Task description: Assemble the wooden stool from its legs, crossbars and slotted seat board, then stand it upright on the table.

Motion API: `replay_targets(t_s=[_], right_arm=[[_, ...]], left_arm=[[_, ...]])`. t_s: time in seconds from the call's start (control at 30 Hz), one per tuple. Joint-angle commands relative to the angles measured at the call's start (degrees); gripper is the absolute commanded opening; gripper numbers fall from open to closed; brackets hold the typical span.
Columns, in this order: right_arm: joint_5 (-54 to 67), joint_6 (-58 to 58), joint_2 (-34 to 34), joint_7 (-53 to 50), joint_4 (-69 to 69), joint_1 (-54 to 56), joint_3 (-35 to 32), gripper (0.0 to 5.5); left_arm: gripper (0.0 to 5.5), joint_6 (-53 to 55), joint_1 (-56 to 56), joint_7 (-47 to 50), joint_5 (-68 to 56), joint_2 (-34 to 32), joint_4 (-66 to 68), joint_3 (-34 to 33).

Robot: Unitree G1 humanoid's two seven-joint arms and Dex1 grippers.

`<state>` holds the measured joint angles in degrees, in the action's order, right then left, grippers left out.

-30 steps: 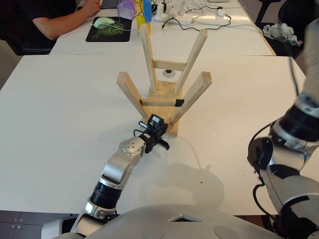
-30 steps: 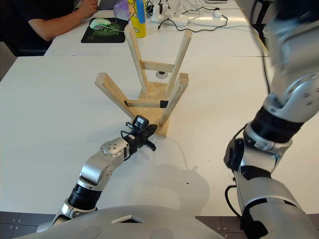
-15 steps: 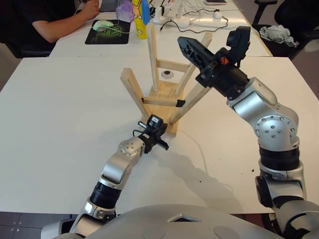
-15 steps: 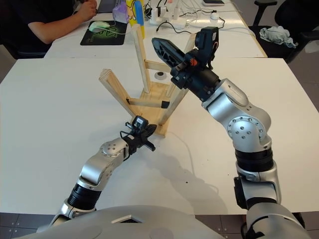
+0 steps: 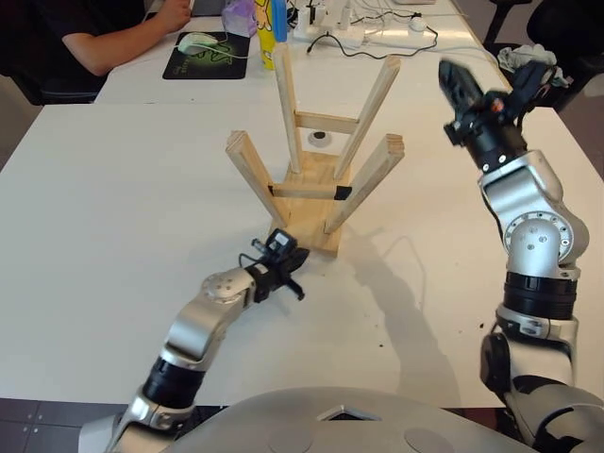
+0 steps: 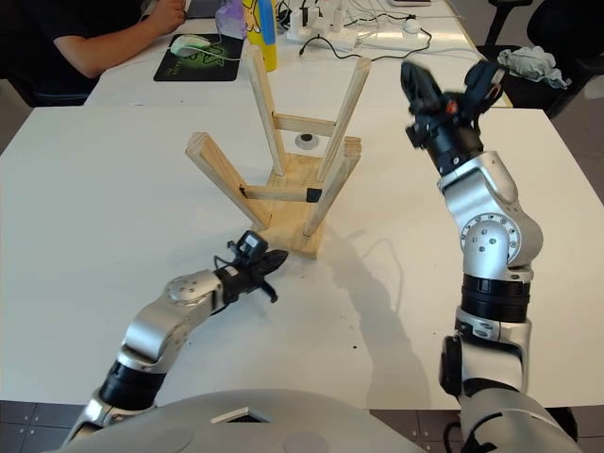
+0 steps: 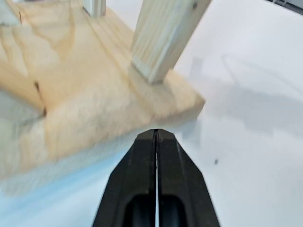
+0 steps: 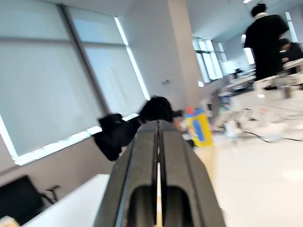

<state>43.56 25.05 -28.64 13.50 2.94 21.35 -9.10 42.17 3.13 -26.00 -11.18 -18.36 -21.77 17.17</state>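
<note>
The wooden stool (image 5: 316,179) rests upside down mid-table, its seat board (image 7: 71,104) flat on the white table (image 5: 113,217) and its legs (image 5: 368,104) splaying upward, joined by crossbars (image 5: 307,192). My left gripper (image 5: 294,283) lies low on the table just in front of the seat's near corner, fingers shut with nothing between them; the left wrist view has the seat's edge (image 7: 165,33) right behind its tip (image 7: 156,133). My right gripper (image 5: 446,72) is held high in the air to the right of the stool, apart from it, shut and empty.
A small round black-and-white item (image 5: 319,139) lies on the table behind the stool. On the far table are a mouse pad with a mouse (image 5: 198,47), a yellow bottle (image 5: 274,28), cables and a person's arm. Bare tabletop stretches left and right of the stool.
My right arm swung in over the stool's legs half a second ago and has since pulled back to the right. My left gripper has drawn back a little from the seat's corner.
</note>
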Motion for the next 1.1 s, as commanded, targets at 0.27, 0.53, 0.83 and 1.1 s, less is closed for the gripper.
replay_targets(t_s=[0.27, 0.53, 0.83, 1.1], right_arm=[[-17.91, 4.91, 4.62, 4.1, -2.13, -18.61, 16.87, 0.04], [-19.76, 9.59, 6.22, 6.57, 1.92, -16.9, 18.08, 0.04], [-23.5, 8.07, 12.01, 8.95, -5.45, -9.97, 20.07, 0.04], [-26.65, 5.3, 12.59, 7.28, -3.47, -10.82, 16.68, 0.04]], left_arm=[[0.0, 0.2, 1.6, 3.22, 3.69, -7.07, 6.04, -8.59], [0.0, -2.1, -0.67, 6.58, 6.12, 1.38, 10.21, -0.42], [0.0, -1.79, -2.25, 7.93, 7.71, 3.83, 10.77, 2.36], [0.0, -3.17, -1.55, 9.98, 9.61, 3.86, 8.02, 0.38]])
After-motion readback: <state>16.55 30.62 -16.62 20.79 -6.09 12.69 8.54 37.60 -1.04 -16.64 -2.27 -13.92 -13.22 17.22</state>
